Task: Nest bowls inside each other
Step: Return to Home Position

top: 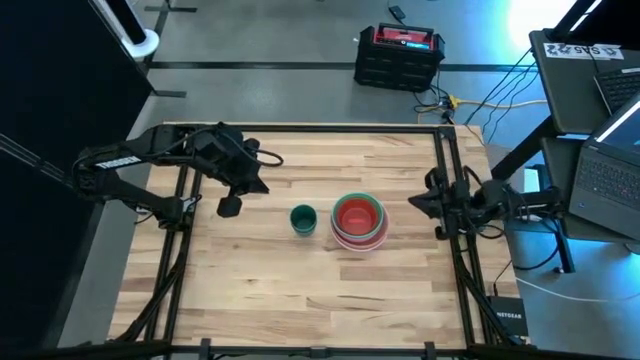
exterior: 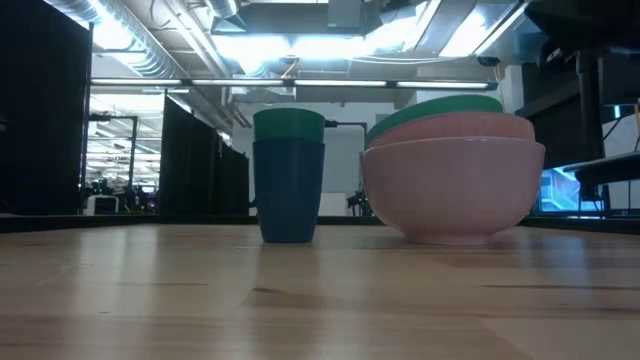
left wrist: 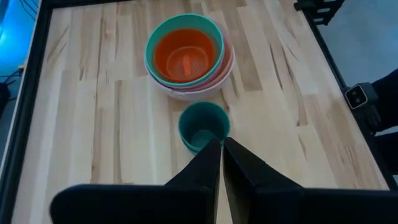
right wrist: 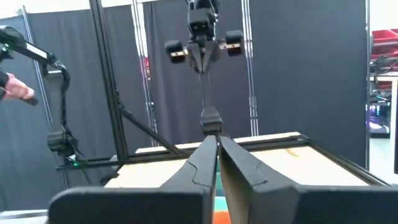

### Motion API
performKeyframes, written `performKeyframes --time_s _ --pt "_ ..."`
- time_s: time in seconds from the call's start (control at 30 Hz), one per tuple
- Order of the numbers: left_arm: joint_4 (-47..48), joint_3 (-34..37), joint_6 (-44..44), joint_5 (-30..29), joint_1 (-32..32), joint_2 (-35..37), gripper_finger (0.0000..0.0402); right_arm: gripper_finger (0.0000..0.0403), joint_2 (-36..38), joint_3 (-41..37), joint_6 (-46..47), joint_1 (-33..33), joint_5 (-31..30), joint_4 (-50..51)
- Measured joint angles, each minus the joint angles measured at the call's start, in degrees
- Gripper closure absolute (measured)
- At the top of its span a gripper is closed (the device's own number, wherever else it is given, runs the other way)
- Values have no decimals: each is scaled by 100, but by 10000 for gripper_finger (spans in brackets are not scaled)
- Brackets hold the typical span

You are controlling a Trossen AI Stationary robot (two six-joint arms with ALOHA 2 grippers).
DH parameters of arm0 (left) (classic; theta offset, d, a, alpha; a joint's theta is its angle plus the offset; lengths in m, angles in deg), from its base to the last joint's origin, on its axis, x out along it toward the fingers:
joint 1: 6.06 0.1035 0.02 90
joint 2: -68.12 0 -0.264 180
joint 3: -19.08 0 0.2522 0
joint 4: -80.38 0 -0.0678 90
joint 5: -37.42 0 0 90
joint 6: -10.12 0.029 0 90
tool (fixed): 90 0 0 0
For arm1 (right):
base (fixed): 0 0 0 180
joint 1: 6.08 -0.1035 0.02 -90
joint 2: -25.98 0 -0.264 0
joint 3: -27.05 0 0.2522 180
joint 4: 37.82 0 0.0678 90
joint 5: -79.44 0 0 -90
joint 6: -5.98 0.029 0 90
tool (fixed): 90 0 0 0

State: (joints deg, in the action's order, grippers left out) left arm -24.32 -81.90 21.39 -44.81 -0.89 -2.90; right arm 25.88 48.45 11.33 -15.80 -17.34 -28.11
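Two stacks sit ahead of the left gripper [left wrist: 221,144], fingers pressed together: bowl stack [top: 358,222], pink outside, green then red inside, farther off; green-in-blue cup pair [top: 303,219] nearer its tips. Right gripper [right wrist: 217,144], likewise closed, parked opposite. Nesting appears done, cups included.

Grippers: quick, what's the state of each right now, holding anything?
Left gripper: closed, holding nothing.
Right gripper: closed, holding nothing.

Green cup [exterior: 289,123] in blue cup [exterior: 288,190] stands beside stacked bowls [exterior: 455,185].
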Motion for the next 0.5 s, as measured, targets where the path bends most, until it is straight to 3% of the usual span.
performKeyframes --time_s 0.17,0.5 --pt "20 0 -61 -2 24 0 402 400 0 -584 -305 0 144 -1284" --pt "80 -4 -258 -2 24 0 401 400 0 -703 103 6 -59 -280"
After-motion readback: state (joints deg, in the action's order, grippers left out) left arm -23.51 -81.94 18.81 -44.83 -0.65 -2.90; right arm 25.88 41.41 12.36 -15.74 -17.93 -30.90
